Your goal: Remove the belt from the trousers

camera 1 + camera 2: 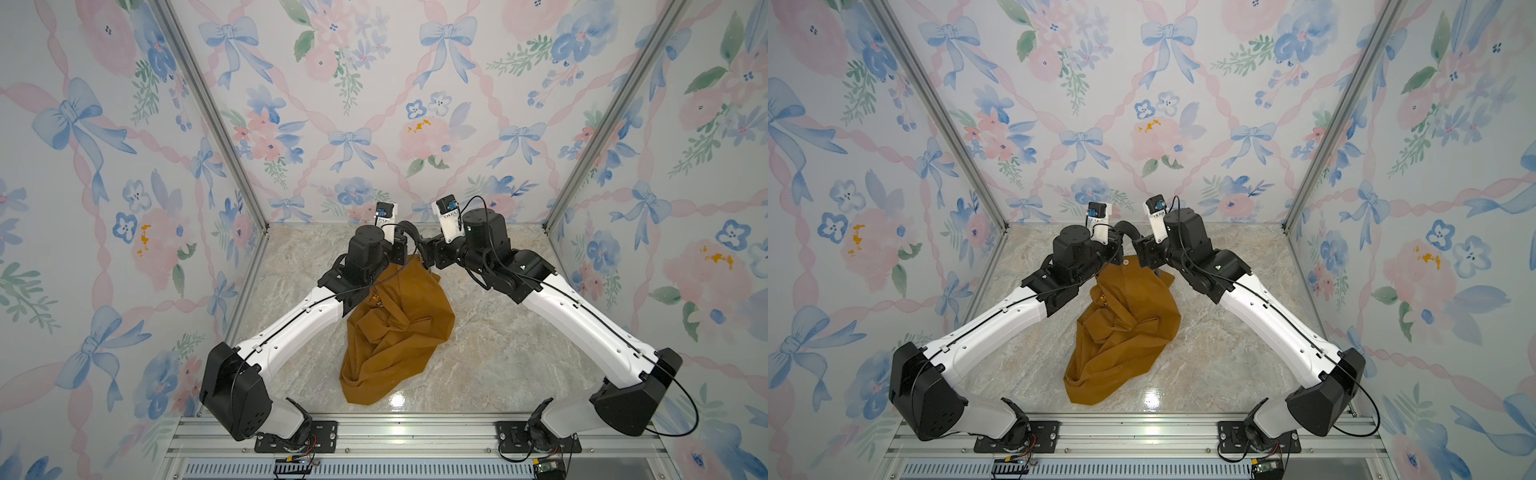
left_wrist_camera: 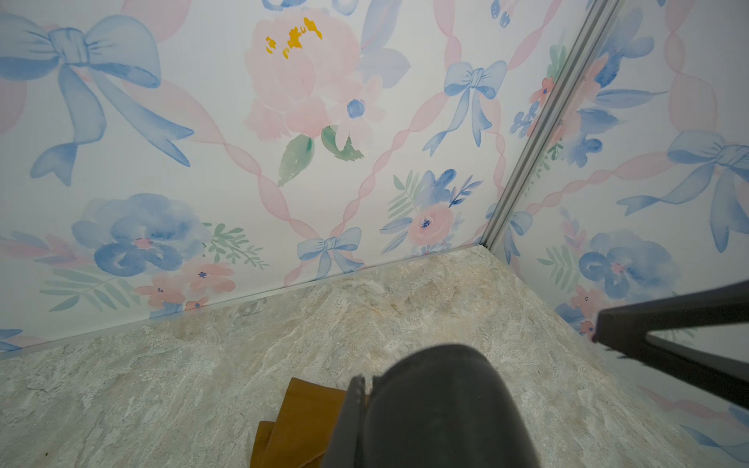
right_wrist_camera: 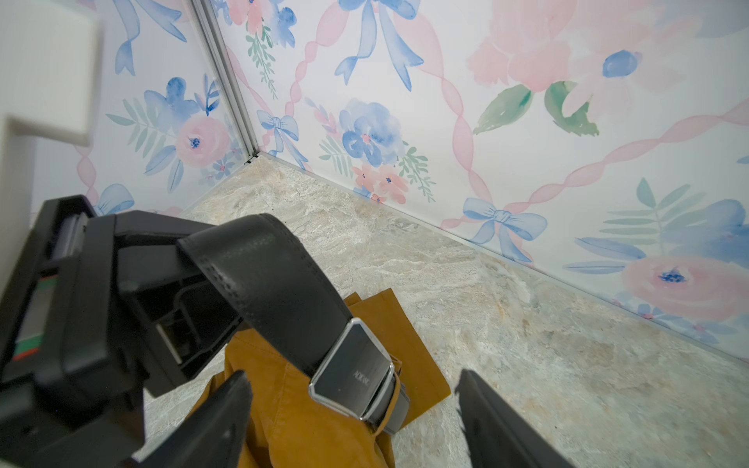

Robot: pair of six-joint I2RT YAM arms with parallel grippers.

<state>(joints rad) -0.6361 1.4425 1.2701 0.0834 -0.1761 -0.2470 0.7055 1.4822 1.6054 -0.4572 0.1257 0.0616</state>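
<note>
So the belt (image 3: 275, 291) is a stiffish black strap with a slick, heavy metal buckle (image 3: 352, 370), arching up from the floppy mustard trousers (image 3: 308, 409) mid-tabletop (image 3: 506, 324). My left claw (image 3: 133, 263) is clamped shut on the strap. My right claw (image 3: 352, 421) gapes wide around the buckle, holding nothing. I'd grab leather just behind it, not chrome.
</note>
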